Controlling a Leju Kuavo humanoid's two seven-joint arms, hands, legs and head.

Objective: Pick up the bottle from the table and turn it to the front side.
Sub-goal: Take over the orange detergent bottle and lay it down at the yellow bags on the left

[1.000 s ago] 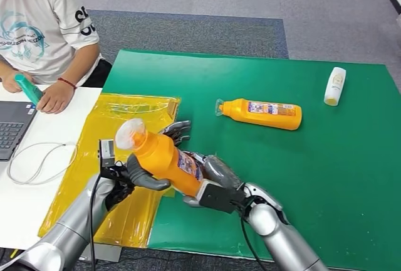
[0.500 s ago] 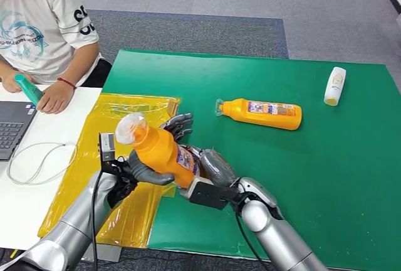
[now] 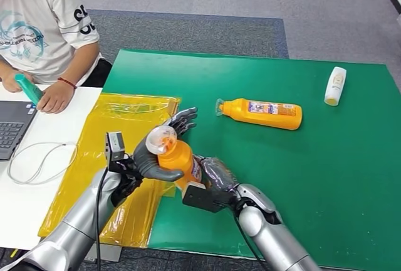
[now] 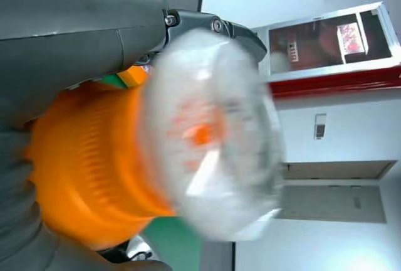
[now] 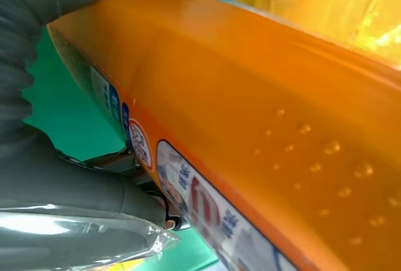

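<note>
Orange bottle [image 3: 178, 158] is being gripped by both the left hand [image 3: 152, 161] and right hand [image 3: 213, 177] above the green tabletop [image 3: 284, 177]; its clear cap [image 3: 161, 139] is pointing upward.

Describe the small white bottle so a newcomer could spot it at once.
Start at the green table mat and go to its far right corner. The small white bottle lies there alone, apart from the orange bottle lying mid-mat. It is the only white one, shorter than the orange bottles.
</note>
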